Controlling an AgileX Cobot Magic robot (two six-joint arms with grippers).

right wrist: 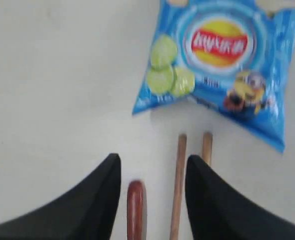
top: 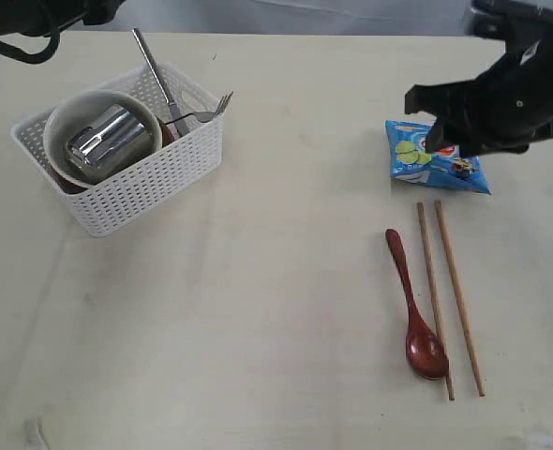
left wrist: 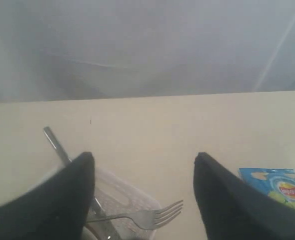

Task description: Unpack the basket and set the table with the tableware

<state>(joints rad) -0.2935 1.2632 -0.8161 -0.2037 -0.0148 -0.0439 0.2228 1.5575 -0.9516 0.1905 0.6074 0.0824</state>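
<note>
Directly under the right gripper (right wrist: 151,162), whose jaws are parted w/ nothing between them, lie the top ends of the chopsticks (right wrist: 179,185) and the spoon (right wrist: 136,210). The snack packet (right wrist: 212,65) sits just beyond its fingertips. The left gripper (left wrist: 143,159) hangs spread and empty too, w/ the fork (left wrist: 147,216) and knife (left wrist: 57,145) just below its fingers, at the far end of the basket (top: 136,183).

Risks, as I judge them: if the right gripper drops here, it could nudge the chopsticks or spoon out of line, or snag the packet (not tableware, so best left alone). On the left side, the cup (top: 108,142) lies on its side inside the bowl (top: 66,117). It's shiny and round, so a pinch may slip. The knife leans on the basket rim and could tip out if the bowl is lifted first. The basket looks light and may drag across the table (top: 258,309).

Count: 1 basket, 1 bowl, 1 cup, 1 knife, 1 fork, 1 spoon, 2 chopsticks, 1 packet. A red-brown edge (top: 168,135) beside the bowl is prob. 1 small plate, but I can't tell for sure.
</note>
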